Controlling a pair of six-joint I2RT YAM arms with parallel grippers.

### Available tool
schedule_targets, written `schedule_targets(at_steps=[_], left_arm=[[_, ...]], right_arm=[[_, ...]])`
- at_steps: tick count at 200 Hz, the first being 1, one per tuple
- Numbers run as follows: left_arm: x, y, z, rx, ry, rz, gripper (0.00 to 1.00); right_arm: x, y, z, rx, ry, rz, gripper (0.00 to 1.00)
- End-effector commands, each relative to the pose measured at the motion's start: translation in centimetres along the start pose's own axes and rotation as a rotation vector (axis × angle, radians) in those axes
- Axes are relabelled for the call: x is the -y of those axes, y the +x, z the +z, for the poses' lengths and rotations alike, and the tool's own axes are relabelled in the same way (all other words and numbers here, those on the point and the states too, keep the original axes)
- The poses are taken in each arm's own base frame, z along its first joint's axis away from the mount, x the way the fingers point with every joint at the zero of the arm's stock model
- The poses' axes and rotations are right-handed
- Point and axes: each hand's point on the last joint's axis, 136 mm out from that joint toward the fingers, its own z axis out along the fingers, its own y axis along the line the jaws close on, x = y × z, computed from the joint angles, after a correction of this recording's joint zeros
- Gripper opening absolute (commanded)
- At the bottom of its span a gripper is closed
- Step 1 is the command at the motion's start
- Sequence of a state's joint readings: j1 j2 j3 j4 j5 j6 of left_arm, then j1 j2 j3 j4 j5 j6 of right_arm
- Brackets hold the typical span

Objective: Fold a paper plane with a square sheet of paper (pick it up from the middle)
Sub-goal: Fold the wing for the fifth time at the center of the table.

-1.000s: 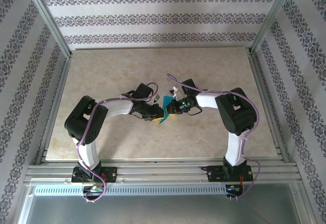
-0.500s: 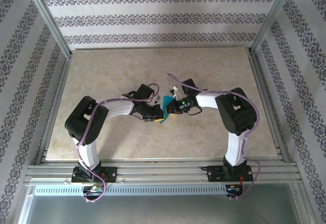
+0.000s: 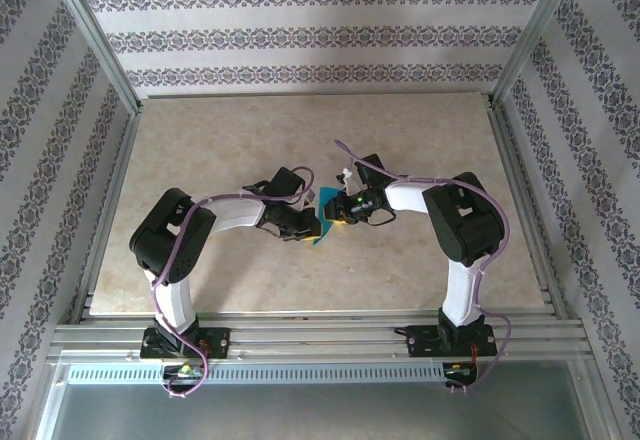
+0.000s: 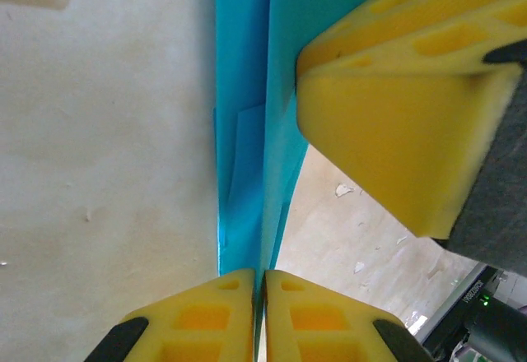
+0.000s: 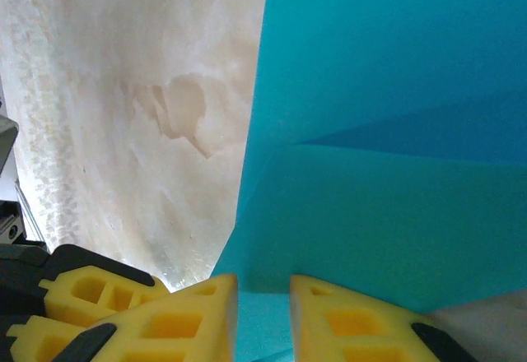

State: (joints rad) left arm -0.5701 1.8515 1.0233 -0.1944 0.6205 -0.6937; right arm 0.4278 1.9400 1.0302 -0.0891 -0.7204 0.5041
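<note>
**Left gripper pinches teal paper**

Its jaws are pressed together on the creased paper, held edge-on over the middle of the table. The right gripper has its jaws slightly spread, the paper showing between them.

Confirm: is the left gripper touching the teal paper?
Touching. Left wrist view: the left gripper is shut, its yellow pads pinching the folded teal paper, which runs straight into the seam between them.
</note>
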Motion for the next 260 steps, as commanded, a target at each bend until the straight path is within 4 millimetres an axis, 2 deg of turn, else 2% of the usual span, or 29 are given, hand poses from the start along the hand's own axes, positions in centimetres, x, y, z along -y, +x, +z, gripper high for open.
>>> schedule_targets(at_steps=[1,36,75,117,135,153,183,260], left_arm=[[-1.0,1.2,0.7,-0.041,-0.046,-0.021,0.12],[-0.7,1.0,0.7,-0.039,-0.04,-0.017,0.12],[1.4,-0.1,-1.1,0.017,-0.006,0.0,0.19],[1.1,-0.4,-2.3,0.042,0.01,-0.08,0.23],[1.7,-0.8,-2.6,0.055,0.064,-0.117,0.23],[2.0,-0.9,-2.4,0.042,0.087,-0.131,0.22],[0.7,-0.4,-1.9,0.014,0.03,-0.139,0.21],[0.2,0.3,-0.9,-0.025,0.004,-0.134,0.19]], right_arm=[[0.5,-0.1,-0.2,0.02,0.031,0.044,0.25],[0.4,-0.2,-0.1,0.025,0.032,0.054,0.25],[0.5,0.0,0.1,0.021,0.037,0.054,0.22],[0.5,0.0,0.3,0.016,0.037,0.049,0.21],[0.7,0.2,0.4,0.008,0.041,0.05,0.21],[0.8,0.3,0.4,0.006,0.049,0.047,0.21],[0.9,0.2,0.5,0.005,0.05,0.047,0.2],[0.8,0.2,0.5,0.005,0.05,0.044,0.19]])
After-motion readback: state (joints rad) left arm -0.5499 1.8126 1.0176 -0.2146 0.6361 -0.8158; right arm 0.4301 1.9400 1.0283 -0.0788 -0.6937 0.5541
